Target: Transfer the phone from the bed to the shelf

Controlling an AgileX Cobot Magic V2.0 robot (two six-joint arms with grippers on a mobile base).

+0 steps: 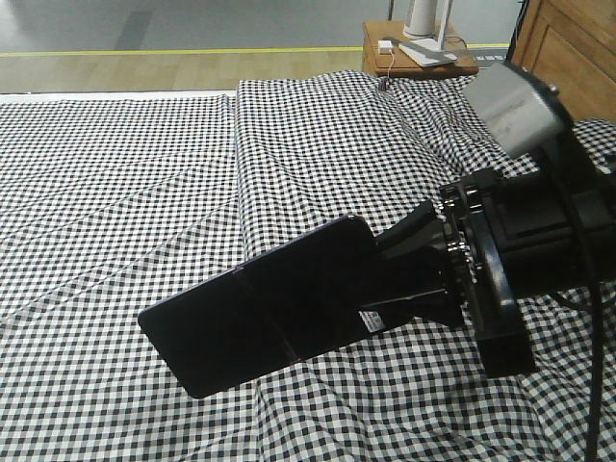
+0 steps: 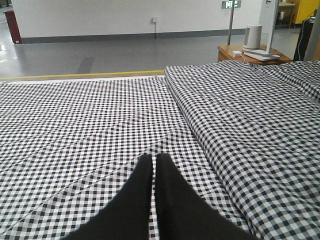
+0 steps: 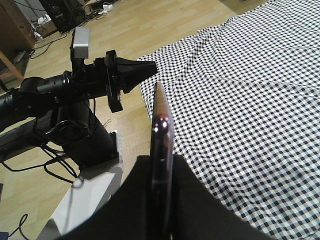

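My right end effector (image 1: 402, 275) is clamped on one short end of the phone (image 1: 260, 313). In its wrist view I see the slab edge-on, pinched between the two black fingers (image 3: 131, 202). From the front camera the phone reaches out from the grip toward 8 o'clock, its glossy black face turned to the lens. A crease runs across its middle and a small white sticker (image 1: 372, 319) sits beside the grip. It appears to be held just above the checked bed (image 1: 144, 173) rather than lying on it, though I cannot tell the gap for sure. A grey camera housing (image 1: 516, 106) rides on the wrist at 1 o'clock of the grip. My left end effector (image 2: 155, 195) is narrowed down, its fingers almost touching with only a thin slit between them and nothing held. It hangs over the bedding, and the right wrist view shows it at 10 o'clock, over the wooden floor (image 3: 165, 25) beside the bed edge. Beyond, a small brown nightstand (image 1: 452, 67) stands at 1 o'clock, with the wooden headboard (image 1: 573, 48) at 2 o'clock.
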